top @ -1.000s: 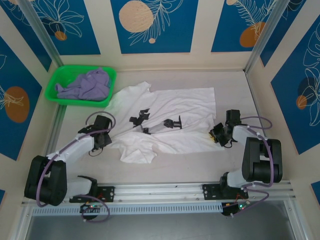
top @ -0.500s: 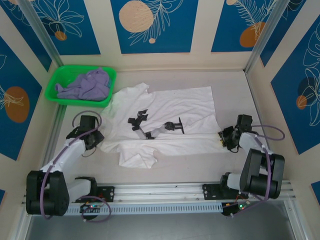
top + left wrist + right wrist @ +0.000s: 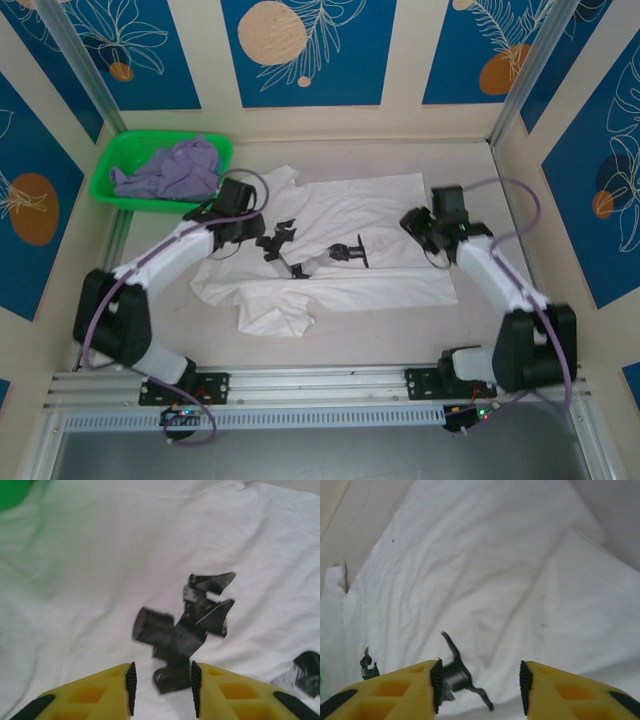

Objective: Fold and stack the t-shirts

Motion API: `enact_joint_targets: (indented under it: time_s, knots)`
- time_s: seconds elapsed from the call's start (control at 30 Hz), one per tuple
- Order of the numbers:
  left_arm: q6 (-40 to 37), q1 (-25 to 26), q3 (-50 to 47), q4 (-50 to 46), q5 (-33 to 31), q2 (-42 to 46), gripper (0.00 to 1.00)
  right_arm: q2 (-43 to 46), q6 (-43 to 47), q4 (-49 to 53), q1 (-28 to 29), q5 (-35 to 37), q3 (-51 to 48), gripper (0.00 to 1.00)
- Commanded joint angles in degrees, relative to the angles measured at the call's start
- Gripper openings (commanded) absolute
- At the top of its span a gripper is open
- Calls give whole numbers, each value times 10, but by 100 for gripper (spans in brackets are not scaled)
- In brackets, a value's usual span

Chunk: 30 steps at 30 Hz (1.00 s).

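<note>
At the bottom of the overhead frame, one sleeve of the white t-shirt (image 3: 375,205) trails toward the arm bases. The rest lies spread print-up across the middle of the table (image 3: 470,170), neck to the left and hem to the right. A long crease runs along its lower edge. It may be a strip already turned over, but the overhead view is too coarse to be sure.

The left gripper (image 3: 162,680) moves well above the cloth beside the chest print (image 3: 185,625), its jaws narrowly parted with nothing between them. The right gripper (image 3: 480,680) hangs above the hem end at centre right, jaws somewhat wider and likewise empty.

This looks like the first fold of this shirt, with no hold on it now. The next move calls for each arm to pinch the upper edge at its own end and carry it evenly toward the lower edge.

The lavender t-shirt (image 3: 175,170) sits crumpled in the green basket (image 3: 108,165) at upper left, untouched.
</note>
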State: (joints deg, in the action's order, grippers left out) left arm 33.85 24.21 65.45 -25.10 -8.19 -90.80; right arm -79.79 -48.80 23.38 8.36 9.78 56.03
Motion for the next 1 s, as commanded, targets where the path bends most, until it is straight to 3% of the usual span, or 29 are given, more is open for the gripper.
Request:
enact_joint_targets:
  time_s: [0.0, 0.23, 0.37, 0.63, 0.83, 0.97]
  knots:
    - [-21, 0, 84, -36, -44, -105, 30, -133, 60, 64, 10, 39, 114, 38]
    - [-33, -7, 288, -89, -59, -305, 26, -413, 100, 156, -14, 1, 396, 27]
    - [-55, -9, 413, -140, -54, -400, 24, -521, 107, 227, -25, 7, 530, 26]
    - [-63, -8, 543, -168, -17, -507, 24, -574, 85, 248, -77, 5, 567, 27]
    - [-58, -1, 642, -185, 48, -581, 23, -591, 76, 262, -114, -15, 583, 27]
    - [-55, 9, 753, -220, 81, -646, 23, -607, 62, 268, -151, -64, 603, 27]
